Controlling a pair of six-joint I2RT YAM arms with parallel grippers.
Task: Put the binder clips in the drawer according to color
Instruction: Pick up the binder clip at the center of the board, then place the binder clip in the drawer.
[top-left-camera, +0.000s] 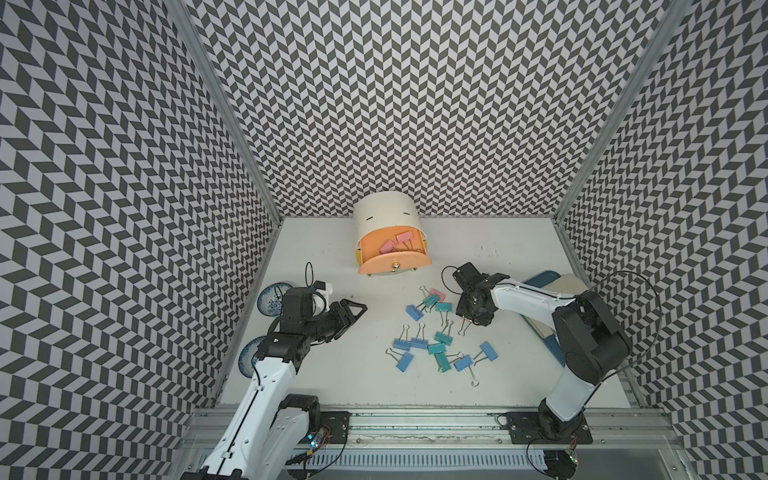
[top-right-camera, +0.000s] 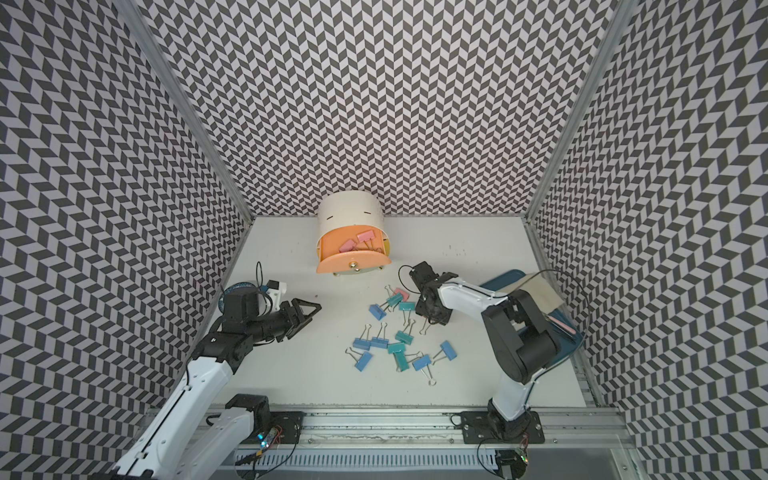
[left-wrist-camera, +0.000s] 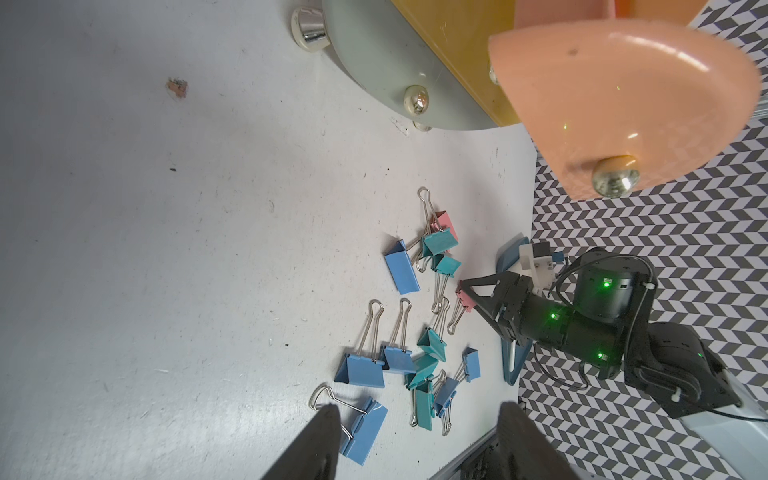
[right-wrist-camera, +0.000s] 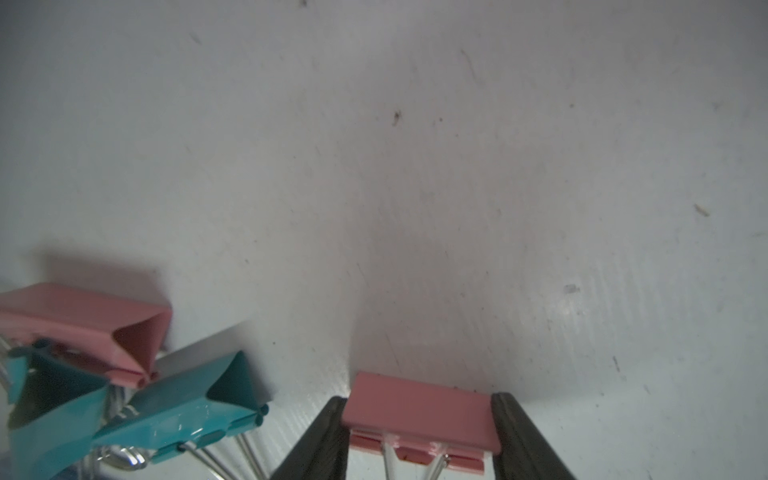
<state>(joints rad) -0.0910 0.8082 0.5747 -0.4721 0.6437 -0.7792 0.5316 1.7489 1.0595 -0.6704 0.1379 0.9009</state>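
Several blue and teal binder clips lie scattered mid-table, with a pink one at the far edge of the heap. The white round-topped drawer stands at the back, its peach top drawer pulled out and holding pink clips. My right gripper points down at the heap's right side. In the right wrist view its fingers press both ends of a pink binder clip that rests on the table. My left gripper hovers open and empty to the left of the heap, also seen from its wrist.
A blue tray with a beige sheet lies under the right arm at the table's right edge. Two blue-patterned plates sit along the left wall. Patterned walls close in three sides.
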